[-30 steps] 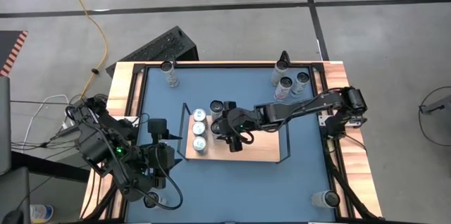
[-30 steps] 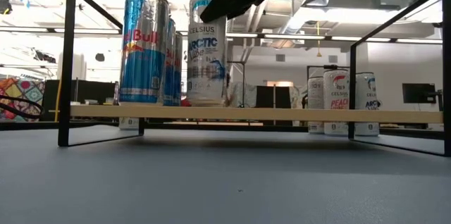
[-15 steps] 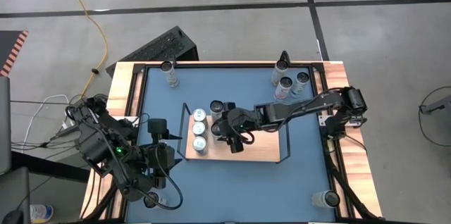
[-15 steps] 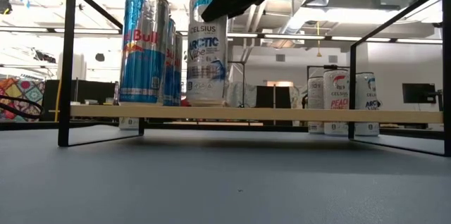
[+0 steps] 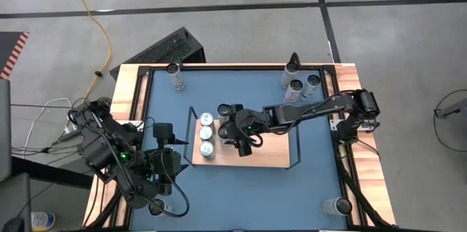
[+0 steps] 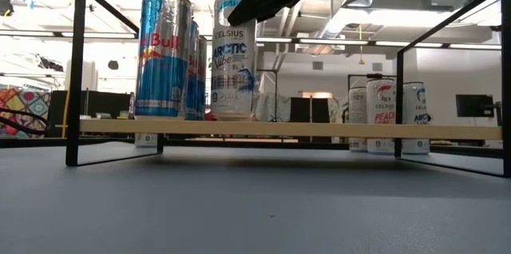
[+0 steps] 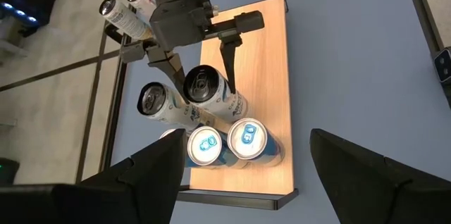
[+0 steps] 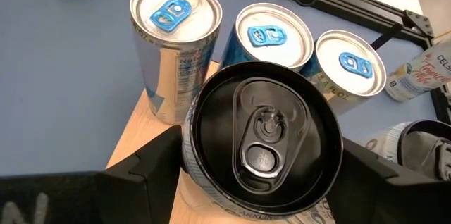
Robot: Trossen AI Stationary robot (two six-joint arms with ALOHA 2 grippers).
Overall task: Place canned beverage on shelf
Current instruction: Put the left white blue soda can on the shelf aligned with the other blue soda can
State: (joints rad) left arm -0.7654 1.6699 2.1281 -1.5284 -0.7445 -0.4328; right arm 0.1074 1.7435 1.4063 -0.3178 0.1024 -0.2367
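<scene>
At the shelf's (image 5: 273, 160) 9 o'clock end, the black-topped Celsius can (image 8: 261, 139) is stood on the board just beside three blue-tabbed cans (image 5: 206, 133), with the right hand (image 5: 242, 134) set around its upper part, fingers spread about can-wide; whether it is gripped or already released cannot be told. For a clean finish, the can should be judged flat on the board before the fingers are widened, then the hand lifted straight up so the neighbours are not knocked. Off the tabletop's (image 5: 314, 181) 8 o'clock edge the left hand (image 7: 239, 182) is parked, wide and empty.
</scene>
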